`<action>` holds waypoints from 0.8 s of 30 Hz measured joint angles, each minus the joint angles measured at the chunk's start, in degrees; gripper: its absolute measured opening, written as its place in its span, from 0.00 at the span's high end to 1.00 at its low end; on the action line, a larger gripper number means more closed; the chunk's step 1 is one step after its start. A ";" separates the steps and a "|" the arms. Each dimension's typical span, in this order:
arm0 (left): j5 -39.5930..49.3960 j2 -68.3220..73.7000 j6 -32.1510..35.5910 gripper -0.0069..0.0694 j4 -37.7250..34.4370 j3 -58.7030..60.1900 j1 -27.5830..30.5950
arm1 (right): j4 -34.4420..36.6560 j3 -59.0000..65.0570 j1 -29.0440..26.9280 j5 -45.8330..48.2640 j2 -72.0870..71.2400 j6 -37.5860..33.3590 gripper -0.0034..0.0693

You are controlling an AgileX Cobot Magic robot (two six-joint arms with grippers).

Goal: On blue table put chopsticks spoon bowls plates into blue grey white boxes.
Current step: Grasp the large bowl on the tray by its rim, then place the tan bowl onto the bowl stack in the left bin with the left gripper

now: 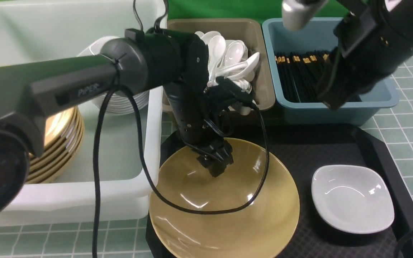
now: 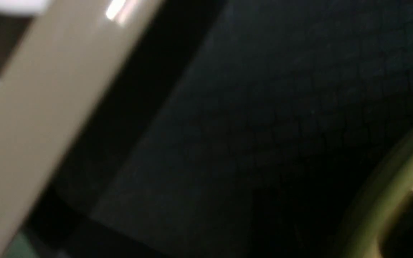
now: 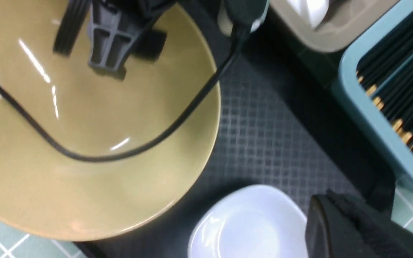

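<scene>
Left arm (image 1: 66, 86) showing a matte dark-grey tube lettered PiPER, black rounded joint housing, thin black cable (image 1: 206, 212) looping beneath it, right arm (image 1: 378, 46) looking glossy black, possibly carrying a silver cylinder (image 1: 296, 14)

Black textured tray (image 1: 317, 143), green backdrop (image 1: 221, 9) behind the boxes
</scene>
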 joint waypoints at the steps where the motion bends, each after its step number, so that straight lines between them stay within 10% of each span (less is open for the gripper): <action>1: 1.75 -0.28 -0.65 0.66 0.07 -0.40 0.00 | 0.00 0.13 0.00 0.04 -0.07 0.00 0.90; 5: 6.44 -4.33 -4.93 0.87 -1.76 -1.62 -0.09 | -0.24 0.40 1.45 -0.07 -0.31 -1.30 0.90; 16: 9.59 -28.22 -9.94 0.90 -5.25 -1.86 7.16 | -0.53 -8.55 17.82 0.03 -0.89 -4.32 0.90; 24: 10.52 -44.95 -11.87 0.90 -9.81 6.62 41.14 | -3.12 -20.32 25.82 -0.83 1.49 -5.88 0.90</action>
